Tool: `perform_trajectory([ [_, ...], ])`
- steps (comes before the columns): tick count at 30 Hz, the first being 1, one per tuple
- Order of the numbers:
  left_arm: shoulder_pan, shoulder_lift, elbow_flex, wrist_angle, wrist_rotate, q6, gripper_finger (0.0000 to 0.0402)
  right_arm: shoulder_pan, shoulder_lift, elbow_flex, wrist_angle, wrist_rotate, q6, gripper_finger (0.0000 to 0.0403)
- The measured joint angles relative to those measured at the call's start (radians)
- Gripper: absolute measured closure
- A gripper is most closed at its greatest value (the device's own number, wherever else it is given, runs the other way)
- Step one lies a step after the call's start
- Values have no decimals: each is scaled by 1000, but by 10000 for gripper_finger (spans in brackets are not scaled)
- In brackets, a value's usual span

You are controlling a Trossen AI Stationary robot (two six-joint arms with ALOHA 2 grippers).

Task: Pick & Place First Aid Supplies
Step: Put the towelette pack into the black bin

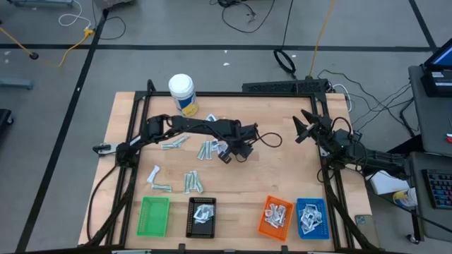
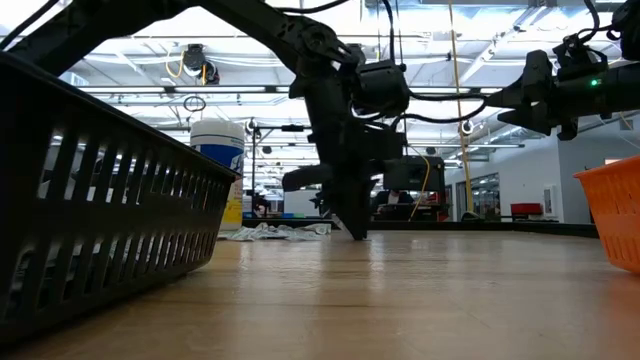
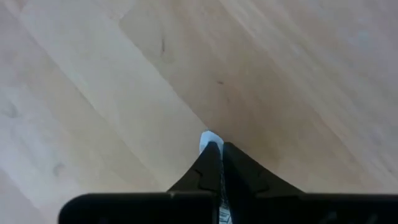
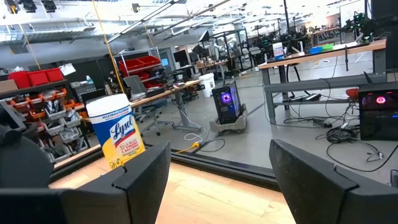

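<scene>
High view: left gripper pinches sachet mid-table.

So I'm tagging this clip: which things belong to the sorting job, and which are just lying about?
Job:
- loose packets on the table
- packet pinched in the shut left gripper
- green tray, black tray, orange tray, blue tray

Lying about:
- Lysol bottle

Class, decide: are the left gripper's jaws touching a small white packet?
Touching: in the left wrist view, the left gripper has its jaws shut on a small white packet.
</scene>
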Motion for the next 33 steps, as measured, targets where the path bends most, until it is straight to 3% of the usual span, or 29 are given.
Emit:
perform_trajectory([
  [10, 2, -160, -1, -102, -36, -127, 397, 0, 0, 0, 0, 0, 0, 134],
  [16, 12, -256, 0, -176, -38, -288, 398, 0, 0, 0, 0, 0, 0, 134],
  [25, 18, -289, 0, -374, -37, -669, 399, 0, 0, 0, 0, 0, 0, 135],
  [33, 9, -289, 0, -469, -15, -811, 400, 0, 0, 0, 1, 0, 0, 135],
])
